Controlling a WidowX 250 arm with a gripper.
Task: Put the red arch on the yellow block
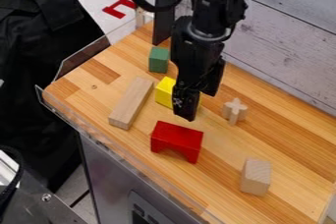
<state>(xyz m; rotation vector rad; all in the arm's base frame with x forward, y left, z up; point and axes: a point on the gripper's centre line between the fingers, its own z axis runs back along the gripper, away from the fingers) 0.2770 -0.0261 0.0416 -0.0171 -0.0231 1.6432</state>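
Observation:
The black gripper (191, 104) hangs down over the middle of the wooden table, above and behind the red arch. Whether it is open or shut I cannot tell. The red arch (177, 138) stands on the table in front of the gripper, its cut-out facing the front edge. A yellow block (164, 92) sits behind the arch and to the left of the gripper, which hides its right part.
A long wooden block (131, 103) lies left of the yellow block, and a green block (158, 60) stands behind it. To the right are a small cross-shaped wooden piece (234, 110) and a wooden block (256, 177). A clear rim (108, 138) runs along the table's front left edge.

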